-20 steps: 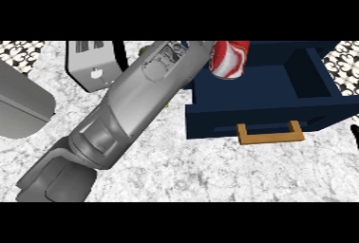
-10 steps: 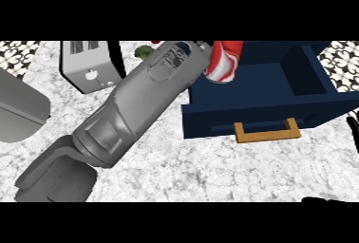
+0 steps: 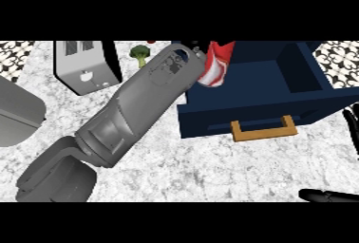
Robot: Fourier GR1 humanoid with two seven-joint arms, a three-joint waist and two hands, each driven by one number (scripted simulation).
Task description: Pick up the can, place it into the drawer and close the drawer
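Head view: left forearm runs diagonally from lower left up to the top centre, over the marble desk. Left hand is mostly hidden behind its own wrist at the top edge; only dark fingers show, curled round the can. Can is red and white, tilted, held over the left rear part of the drawer, just inside its left wall. Whether the can touches the drawer floor cannot be told.

Drawer is dark blue, pulled open, interior visible, tan handle on the front face pointing toward the lower edge.

Right hand shows only as black fingers at the lower right corner, with another dark sliver at the right edge beside the drawer front. Fingers look straight and apart, holding nothing, well apart from the drawer handle.

Other items: toaster at upper left on the desk, broccoli just beside it to the right, near the forearm. Grey rounded object at the left edge, partly cut off. Patterned tile shows at both top corners.
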